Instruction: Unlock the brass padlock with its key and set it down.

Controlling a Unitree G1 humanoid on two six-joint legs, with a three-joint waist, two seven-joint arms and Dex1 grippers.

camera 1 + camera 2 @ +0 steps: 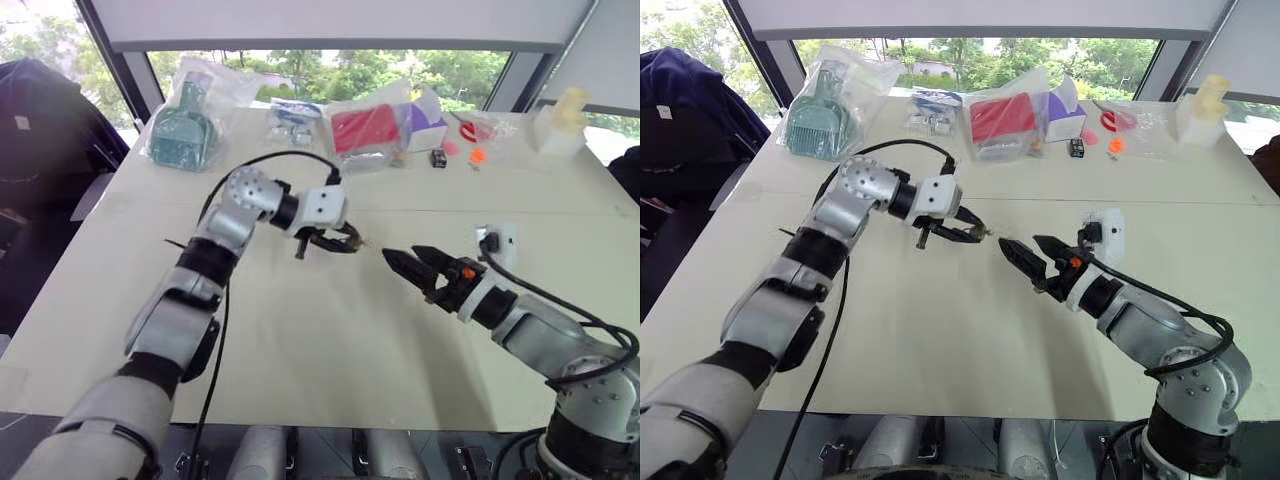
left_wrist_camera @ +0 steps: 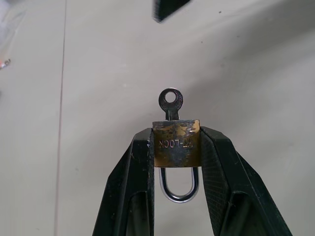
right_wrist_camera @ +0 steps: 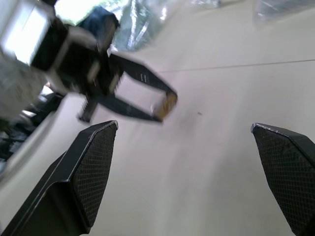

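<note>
A pale cream table [image 1: 330, 340] carries everything; a faint seam crosses it from side to side. Along its far edge, by the window, lie a clear bag holding a teal brush and dustpan [image 1: 185, 130]; a small clear bag of metal parts [image 1: 290, 122]; a clear bag with a red block [image 1: 365, 130]; a purple and white carton [image 1: 430, 118]; a small black box [image 1: 438, 157]; a bag of red and orange bits [image 1: 480, 135]; a pale yellow object [image 1: 560, 120] at the far right corner.
</note>
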